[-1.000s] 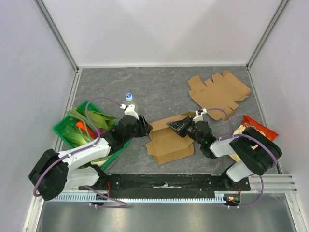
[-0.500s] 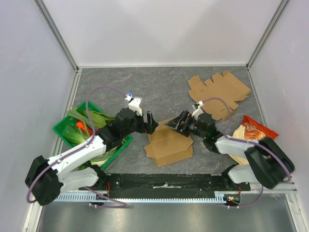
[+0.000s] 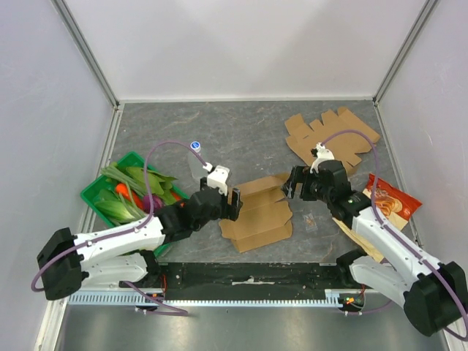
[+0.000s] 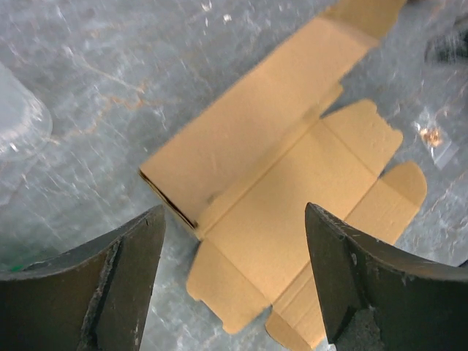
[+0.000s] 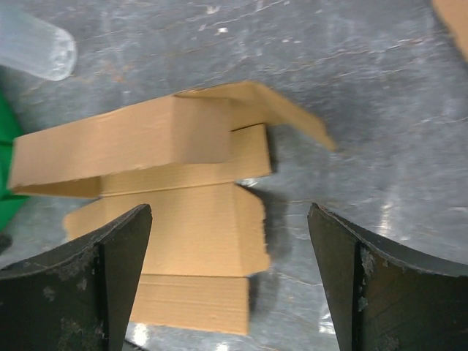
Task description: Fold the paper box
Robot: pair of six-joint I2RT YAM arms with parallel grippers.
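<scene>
Both hands have come off the paper box [image 3: 257,212] since the earlier frame, where the left one sat at its left edge and the right one at its far right flap.

At the left of the bench [image 3: 241,128] stands a green basket [image 3: 89,196] filled with leafy vegetables [image 3: 135,184]. Just right of it stands a clear bottle [image 3: 194,159] with a blue-and-white cap.

Next comes the left hand [image 3: 229,205], poised above the left edge of the box. Its fingers [image 4: 110,285] are spread wide and hold nothing.

The paper box [image 4: 292,183] lies at the near middle of the bench, between the two hands and touched by neither. It is partly folded: the far long panel is turned over into a low sleeve, while the near panels and end flaps lie flat. At the right end one flap [image 5: 285,110] is raised and tilted.

A small clear packet [image 3: 311,225] lies just right of the box.

The right hand [image 3: 298,187] hovers at the right end of the box, its fingers [image 5: 380,285] wide apart and empty.

Further back on the right lies a flat, unfolded cardboard blank [image 3: 330,139]. Near the right wall an orange snack bag [image 3: 384,201] is partly hidden by the right arm.
</scene>
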